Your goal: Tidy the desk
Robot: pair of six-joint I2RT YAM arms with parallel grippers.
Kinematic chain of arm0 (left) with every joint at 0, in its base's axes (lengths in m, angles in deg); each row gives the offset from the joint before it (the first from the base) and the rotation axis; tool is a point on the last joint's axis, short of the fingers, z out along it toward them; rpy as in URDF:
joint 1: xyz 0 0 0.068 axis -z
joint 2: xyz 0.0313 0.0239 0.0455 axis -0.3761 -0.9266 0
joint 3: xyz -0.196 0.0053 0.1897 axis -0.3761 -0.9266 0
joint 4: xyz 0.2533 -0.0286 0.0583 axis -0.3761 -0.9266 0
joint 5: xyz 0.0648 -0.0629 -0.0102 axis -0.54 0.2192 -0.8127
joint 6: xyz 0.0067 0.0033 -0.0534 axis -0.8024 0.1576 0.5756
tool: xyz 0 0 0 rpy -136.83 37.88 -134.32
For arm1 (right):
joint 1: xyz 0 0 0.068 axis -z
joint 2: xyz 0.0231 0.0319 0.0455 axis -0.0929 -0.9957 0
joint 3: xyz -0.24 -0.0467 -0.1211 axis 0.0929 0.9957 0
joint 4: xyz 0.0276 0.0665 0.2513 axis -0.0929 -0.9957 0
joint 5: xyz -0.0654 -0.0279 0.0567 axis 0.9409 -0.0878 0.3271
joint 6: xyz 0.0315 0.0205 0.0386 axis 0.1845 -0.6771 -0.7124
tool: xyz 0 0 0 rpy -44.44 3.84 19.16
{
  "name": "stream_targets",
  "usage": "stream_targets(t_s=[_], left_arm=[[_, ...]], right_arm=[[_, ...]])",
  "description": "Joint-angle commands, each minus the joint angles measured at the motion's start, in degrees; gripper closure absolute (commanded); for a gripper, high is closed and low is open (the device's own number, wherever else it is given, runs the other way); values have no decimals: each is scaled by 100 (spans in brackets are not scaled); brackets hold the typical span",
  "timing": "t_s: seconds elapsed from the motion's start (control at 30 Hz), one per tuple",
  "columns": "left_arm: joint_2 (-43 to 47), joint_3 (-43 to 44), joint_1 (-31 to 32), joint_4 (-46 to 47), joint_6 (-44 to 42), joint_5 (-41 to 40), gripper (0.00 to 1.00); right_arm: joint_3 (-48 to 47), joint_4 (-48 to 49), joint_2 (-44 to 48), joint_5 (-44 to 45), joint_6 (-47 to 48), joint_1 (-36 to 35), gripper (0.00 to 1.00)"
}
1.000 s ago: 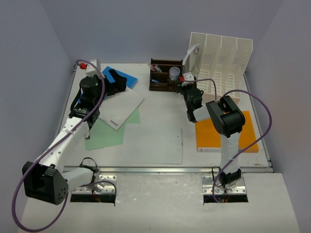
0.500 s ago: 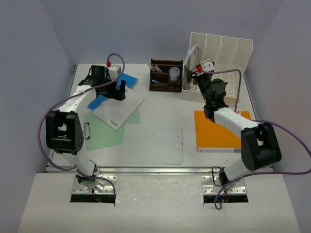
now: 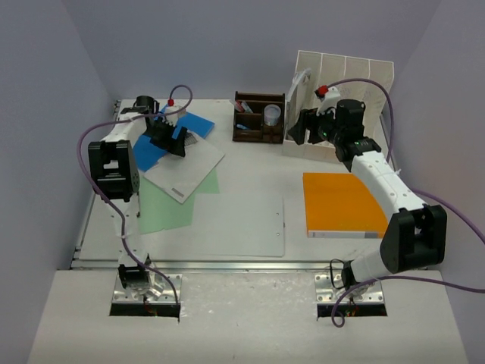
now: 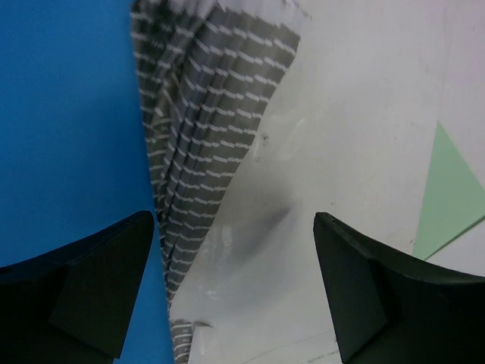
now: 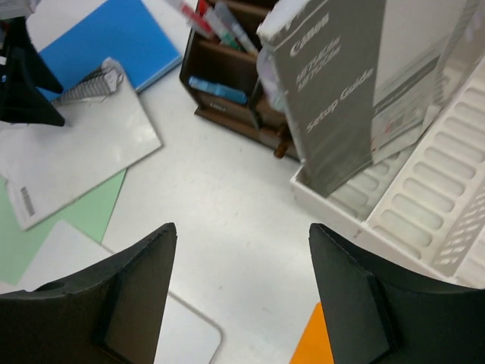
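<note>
Looks down on the large flat white desk [image 3: 250, 171], spreading from the metal rail [image 3: 250, 265] at the near edge right out to the back wall. Over on the left: stretches straight back along the desk's left edge, then hooks at the wrist toward the middle, carrying the left gripper [image 3: 173, 138] low at the back-left corner. Holds its jaws spread wide with nothing between them, right over the line where the grey-and-white comb-bound booklet [image 4: 204, 129] overlaps the flat blue folder [image 4: 68, 114]. Cannot tell whether touching. Shows a pale green paper sheet [image 3: 170, 205] tucked under the booklet's near corner.

Now the right: bends outward at the elbow, then runs long and diagonal past the flat orange book [image 3: 341, 205], pointing the right gripper [image 3: 301, 127] leftward at the front of the white slotted file rack [image 3: 356, 83]. Parted jaws again, gripping nothing. Hangs above bare desk, near the dark brown wooden pen organizer [image 3: 258, 125] and the grey manual [image 5: 333, 98] standing tilted in the rack's left end.
</note>
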Motion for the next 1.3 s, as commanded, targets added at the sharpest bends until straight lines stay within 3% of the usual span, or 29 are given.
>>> stream_targets(t_s=[0.0, 0.1, 0.37, 0.43, 0.63, 0.73, 0.93, 1.27], left_arm=[[-190, 163, 17, -456, -782, 363, 18], [-362, 68, 17, -318, -760, 329, 28], [-590, -15, 17, -236, -735, 419, 92], [-433, -88, 8, -222, -713, 529, 100], [576, -493, -88, -93, -384, 1381, 100], [1253, -866, -244, 95, -203, 2322, 100], [2638, -1659, -339, 395, -130, 3283, 100], [3493, -1952, -386, 171, -389, 4315, 100]], right_arm=[[-69, -466, 200, -339, -323, -33, 29], [-81, -448, 164, -428, -423, -26, 30], [86, -454, 350, -590, -874, 15, 27], [212, -231, 504, -148, -1016, 48, 25], [338, 518, 853, 432, -1247, 64, 25], [210, 410, 810, -208, -1521, 60, 29], [322, 719, 332, -1431, -1940, -120, 30], [-13, 1307, -703, -2704, -2291, -700, 28]])
